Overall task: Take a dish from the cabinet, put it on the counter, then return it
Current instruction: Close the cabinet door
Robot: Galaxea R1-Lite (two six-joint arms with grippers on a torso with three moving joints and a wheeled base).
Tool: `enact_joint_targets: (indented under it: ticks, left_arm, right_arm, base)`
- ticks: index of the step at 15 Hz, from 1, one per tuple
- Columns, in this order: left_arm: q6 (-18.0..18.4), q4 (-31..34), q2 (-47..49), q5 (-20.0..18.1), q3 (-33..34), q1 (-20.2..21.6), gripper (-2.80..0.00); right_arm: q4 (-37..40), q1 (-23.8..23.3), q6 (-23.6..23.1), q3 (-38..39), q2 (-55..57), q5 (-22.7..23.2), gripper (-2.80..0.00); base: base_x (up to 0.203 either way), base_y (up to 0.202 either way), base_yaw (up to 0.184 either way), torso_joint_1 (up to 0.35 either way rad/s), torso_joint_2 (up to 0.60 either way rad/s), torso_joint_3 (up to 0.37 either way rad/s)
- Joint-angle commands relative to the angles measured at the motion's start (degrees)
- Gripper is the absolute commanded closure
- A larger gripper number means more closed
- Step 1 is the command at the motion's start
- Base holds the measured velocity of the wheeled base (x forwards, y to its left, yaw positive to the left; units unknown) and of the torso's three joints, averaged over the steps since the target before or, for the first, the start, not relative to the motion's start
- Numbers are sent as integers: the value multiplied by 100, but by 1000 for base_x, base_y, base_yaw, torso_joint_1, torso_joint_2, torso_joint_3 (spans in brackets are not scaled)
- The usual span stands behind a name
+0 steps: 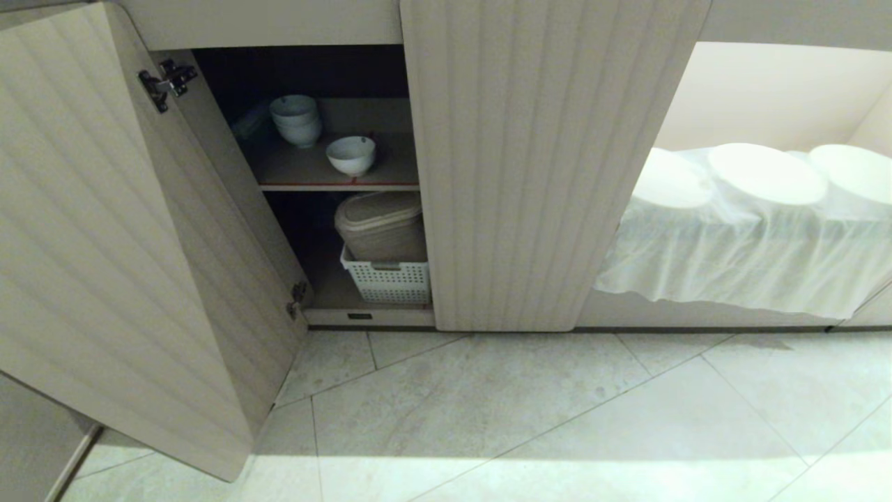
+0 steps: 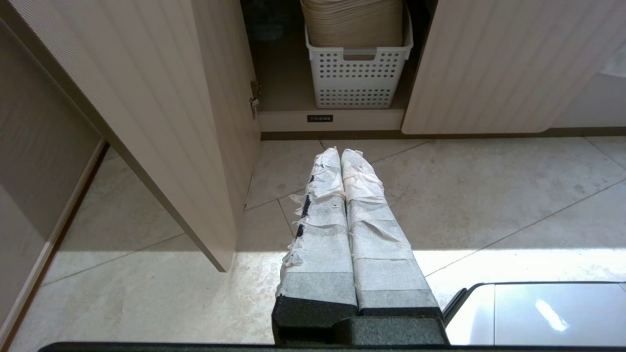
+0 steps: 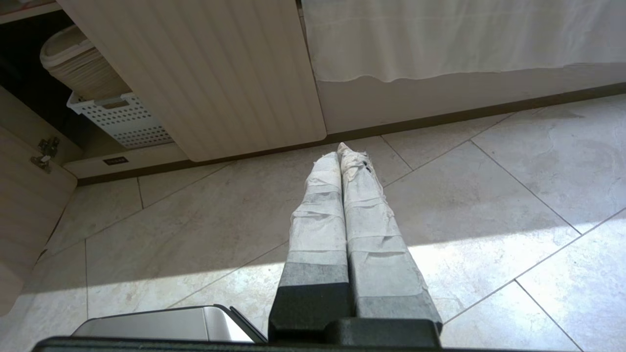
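One dish waits on the cabinet shelf; both grippers pressed closed, empty, above the floor.

Head view: one dish point(image 1: 350, 154) sits on the upper shelf of the cabinet point(image 1: 543, 160), just in front of one stack of nested bowls point(image 1: 296, 120); their number is hard to count. Below, one white basket point(image 1: 387, 279) holds a beige lidded container point(image 1: 382, 226), partly hidden by the closed door. Neither arm shows.
Left wrist view: left gripper point(image 2: 341, 155), fingers together, before the basket; dish out of frame.
Right wrist view: right gripper point(image 3: 340, 154), fingers together, near the closed door.
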Motion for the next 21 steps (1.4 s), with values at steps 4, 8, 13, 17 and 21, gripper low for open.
enact_joint_targets:
  ticks: [4,8,13,17,21]
  left_arm:
    - [0,2,2,-2,-4,1,0]
    - [0,2,2,-2,-3,1,0]
    - [0,2,2,-2,-1,1,0]
    - [0,2,2,-2,5,1,0]
    - [0,2,2,-2,-4,1,0]
  right_arm:
    - [-4,2,6,1,0,-1,0]
    - [-4,2,6,1,0,-1,0]
    - [-4,2,6,1,0,5,0]
    - [-4,2,6,1,0,1,0]
    - [-4,2,6,1,0,-1,0]
  base:
    - [0,0,0,0,0,0]
    - [0,0,0,0,0,0]
    - [-1,101,-8,3,2,-1]
    - [0,197,-2,3,3,3]
    - [0,195,-1,3,4,5]
